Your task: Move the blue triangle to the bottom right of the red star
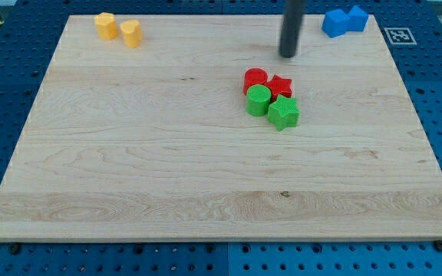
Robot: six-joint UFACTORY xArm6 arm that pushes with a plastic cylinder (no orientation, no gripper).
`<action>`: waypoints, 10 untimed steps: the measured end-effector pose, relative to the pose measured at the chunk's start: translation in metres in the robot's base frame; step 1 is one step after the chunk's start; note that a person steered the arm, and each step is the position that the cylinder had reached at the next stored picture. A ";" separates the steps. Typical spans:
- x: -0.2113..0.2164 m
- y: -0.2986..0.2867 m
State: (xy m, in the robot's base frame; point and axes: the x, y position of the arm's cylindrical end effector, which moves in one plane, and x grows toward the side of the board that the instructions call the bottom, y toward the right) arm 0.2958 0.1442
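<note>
Blue triangle (334, 23) sat far right, touching another blue block (356, 18).
My tip (288, 55), fingerless, stood left of them, beyond the red star (281, 87); a careless push risked dragging both.

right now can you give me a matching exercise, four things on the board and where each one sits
Things:
1. yellow blocks
2. blue blocks
3. green star
4. my tip

Places:
A. the view's top right corner
B. above the red star, apart from it
C. the view's top left corner
D. just below the red star

Pairs: 1-C, 2-A, 3-D, 4-B
</note>
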 end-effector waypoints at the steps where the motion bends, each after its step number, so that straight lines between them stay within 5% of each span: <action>1: -0.001 0.080; 3: -0.013 0.200; 4: -0.029 0.201; 5: -0.103 0.193; 8: -0.103 0.100; 10: -0.103 0.099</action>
State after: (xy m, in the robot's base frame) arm 0.1924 0.2437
